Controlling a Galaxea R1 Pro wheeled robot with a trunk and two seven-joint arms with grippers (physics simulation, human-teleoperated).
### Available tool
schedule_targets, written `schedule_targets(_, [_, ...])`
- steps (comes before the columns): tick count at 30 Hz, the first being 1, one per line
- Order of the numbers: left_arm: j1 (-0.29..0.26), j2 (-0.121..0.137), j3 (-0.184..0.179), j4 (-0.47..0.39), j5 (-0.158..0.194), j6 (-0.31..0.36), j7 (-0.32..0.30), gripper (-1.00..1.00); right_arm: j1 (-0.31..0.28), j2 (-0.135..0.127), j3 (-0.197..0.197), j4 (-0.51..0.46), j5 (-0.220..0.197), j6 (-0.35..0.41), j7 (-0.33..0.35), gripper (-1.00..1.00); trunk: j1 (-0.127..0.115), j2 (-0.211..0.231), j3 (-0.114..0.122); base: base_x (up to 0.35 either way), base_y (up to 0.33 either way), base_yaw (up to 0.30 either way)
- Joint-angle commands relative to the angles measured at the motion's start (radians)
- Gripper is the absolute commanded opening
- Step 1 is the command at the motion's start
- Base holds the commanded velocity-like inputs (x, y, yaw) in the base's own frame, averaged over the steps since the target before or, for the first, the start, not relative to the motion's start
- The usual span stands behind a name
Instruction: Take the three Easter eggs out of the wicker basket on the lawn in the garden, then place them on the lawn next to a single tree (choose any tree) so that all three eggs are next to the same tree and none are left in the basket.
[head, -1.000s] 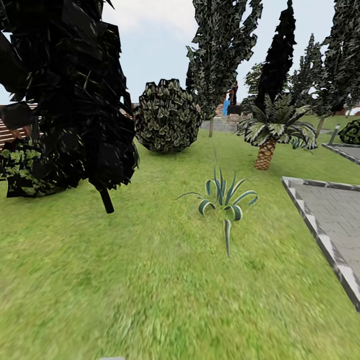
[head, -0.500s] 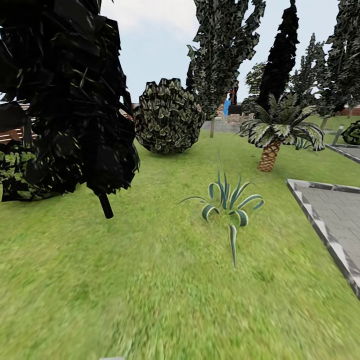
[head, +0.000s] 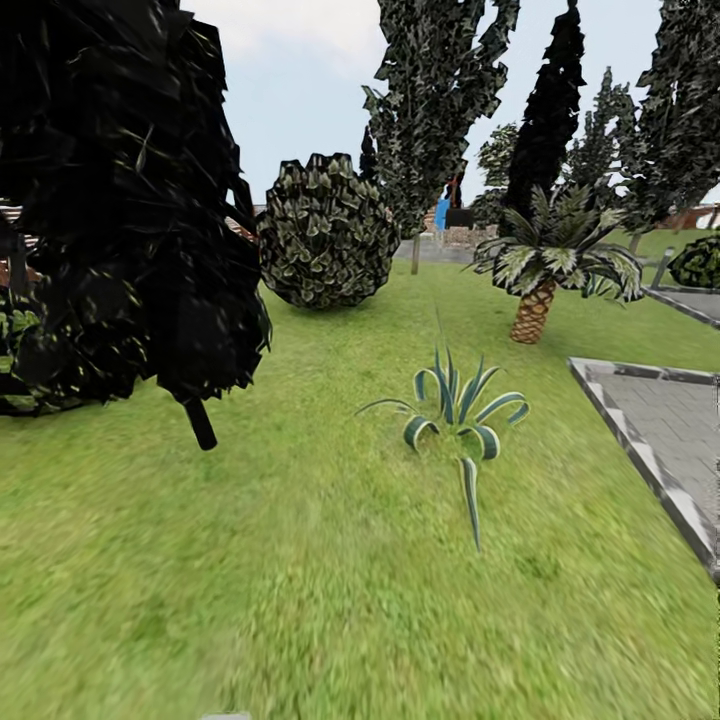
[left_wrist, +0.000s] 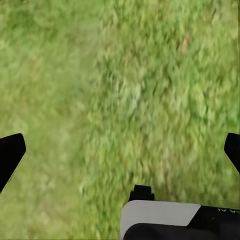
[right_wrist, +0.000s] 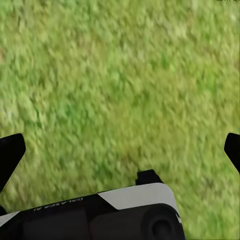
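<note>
While both grippers' jaws hang spread wide and empty, the lawn (head: 300, 560) lies bright, mottled green.

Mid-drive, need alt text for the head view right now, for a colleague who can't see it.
Open green lawn with a spiky striped plant at centre, a black-leaved tree at left and a small palm at right. A grey paved area borders the grass at right.

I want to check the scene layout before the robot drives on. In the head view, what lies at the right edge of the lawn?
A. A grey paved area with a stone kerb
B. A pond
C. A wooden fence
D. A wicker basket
A: a grey paved area with a pale stone kerb borders the lawn on the right, beyond the striped spiky plant.
</note>
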Motion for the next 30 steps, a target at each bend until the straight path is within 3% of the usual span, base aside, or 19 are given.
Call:
schedule_targets(1, [-0.001,0.0,-0.001,0.001,-0.001,-0.003,0.003,1.0,-0.001,0.0,0.001,0.001,-0.01,-0.006,-0.002,1.0,0.001,-0.002,-0.002,0.293,0.145,-0.221])
schedule_targets(17, [-0.001,0.0,-0.001,0.001,0.0,-0.003,0.003,1.0,-0.001,0.0,0.001,0.001,-0.01,-0.006,-0.002,1.0,0.001,-0.002,-0.008,0.287,0.147,-0.265])
schedule_targets(30, [-0.001,0.0,-0.001,0.001,0.0,-0.002,0.003,1.0,-0.001,0.0,0.001,0.001,-0.011,-0.005,-0.001,1.0,0.001,-0.002,-0.014,0.136,0.254,-0.268])
